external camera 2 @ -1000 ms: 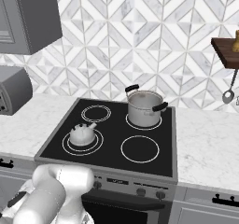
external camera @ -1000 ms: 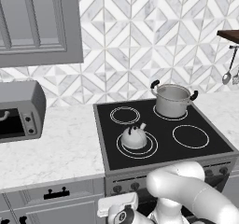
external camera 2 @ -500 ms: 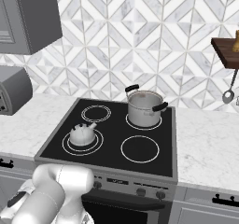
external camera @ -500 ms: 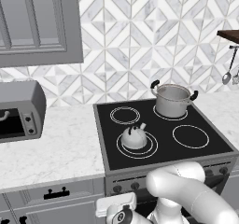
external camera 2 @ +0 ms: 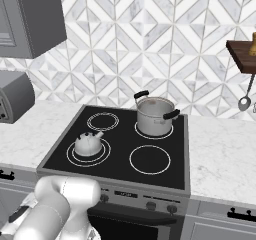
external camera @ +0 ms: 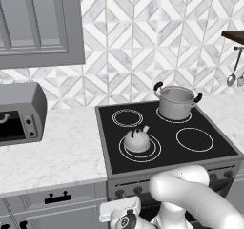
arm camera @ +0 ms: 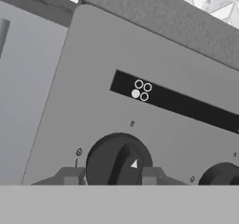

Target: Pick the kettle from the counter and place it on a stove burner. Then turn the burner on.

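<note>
The small silvery kettle [external camera: 137, 140] [external camera 2: 88, 143] stands upright on the stove burner [external camera: 155, 150] [external camera 2: 103, 153], the large double ring at the front left of the black cooktop. White marble counter [external camera: 62, 151] [external camera 2: 220, 154] lies on both sides of the stove. In the hand view my gripper [arm camera: 109, 176] is close against the stove's front panel, open, with one fingertip on each side of a black round knob [arm camera: 112, 155]. The knob's white pointer sits tilted to the upper right. Whether the fingertips touch the knob is unclear.
A taller steel pot [external camera: 176, 101] [external camera 2: 155, 115] sits on the back right ring. A grey toaster oven [external camera: 19, 111] stands on the left counter. Above the knob is a black burner-indicator strip [arm camera: 140, 90], and a second knob [arm camera: 224, 174] sits to its right. A ladle [external camera 2: 245, 101] hangs at the right.
</note>
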